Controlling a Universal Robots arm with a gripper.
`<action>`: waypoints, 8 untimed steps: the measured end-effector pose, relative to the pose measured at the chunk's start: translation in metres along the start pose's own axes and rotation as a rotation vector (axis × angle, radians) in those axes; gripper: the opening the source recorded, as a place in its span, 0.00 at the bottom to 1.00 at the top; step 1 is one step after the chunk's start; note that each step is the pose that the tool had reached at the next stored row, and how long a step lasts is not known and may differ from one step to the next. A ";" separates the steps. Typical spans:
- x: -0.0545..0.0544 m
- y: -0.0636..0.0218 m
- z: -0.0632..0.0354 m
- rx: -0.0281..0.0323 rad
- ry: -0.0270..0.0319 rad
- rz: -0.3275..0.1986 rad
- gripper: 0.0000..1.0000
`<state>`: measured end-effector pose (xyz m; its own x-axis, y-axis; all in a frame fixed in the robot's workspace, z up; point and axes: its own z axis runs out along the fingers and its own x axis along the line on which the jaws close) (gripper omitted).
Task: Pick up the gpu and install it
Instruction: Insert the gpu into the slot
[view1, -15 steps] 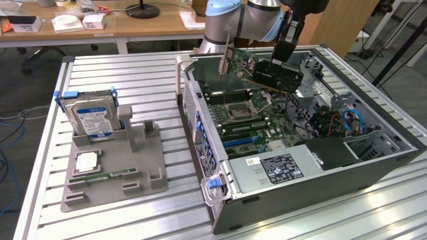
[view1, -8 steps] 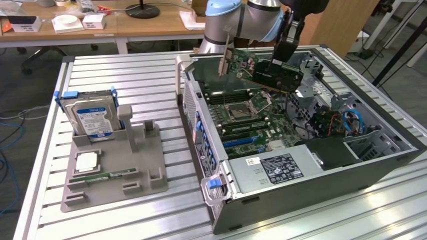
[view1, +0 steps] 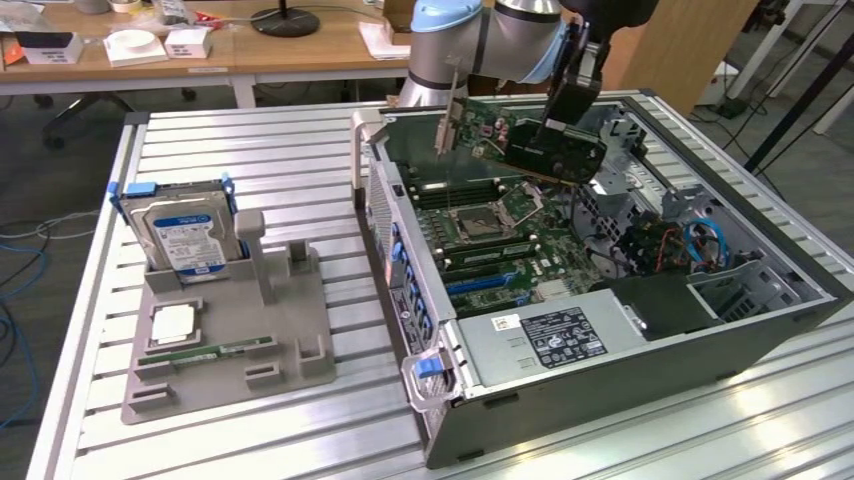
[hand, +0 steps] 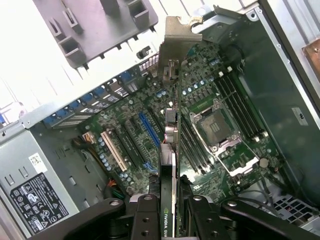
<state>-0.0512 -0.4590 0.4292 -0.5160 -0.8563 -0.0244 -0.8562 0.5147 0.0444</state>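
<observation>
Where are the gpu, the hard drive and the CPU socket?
gpu (view1: 547, 152), exterior view, on its black shroud.
hard drive (view1: 184, 238), exterior view, on its blue-white label.
CPU socket (hand: 214, 126), wrist view, on the socket's centre.

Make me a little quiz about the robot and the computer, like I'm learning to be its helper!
1. True or false: the gpu is already plugged into the motherboard.
2. What is the gripper holding? A) a cup B) the gpu C) a screwdriver
3. Fill in the gap: the hard drive stands in the grey holder, to the exterior view's ____ of the computer case.

Key
1. False: it hangs tilted in the air above the open case.
2. B
3. left
</observation>
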 end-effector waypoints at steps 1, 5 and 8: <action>0.000 0.0000 0.0000 -0.0002 0.0003 -0.006 0.26; 0.000 0.0000 0.0000 -0.0007 0.0013 -0.029 0.26; 0.000 0.0000 0.0000 -0.0011 0.0021 -0.046 0.26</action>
<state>-0.0512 -0.4590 0.4293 -0.4762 -0.8790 -0.0244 -0.8789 0.4749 0.0444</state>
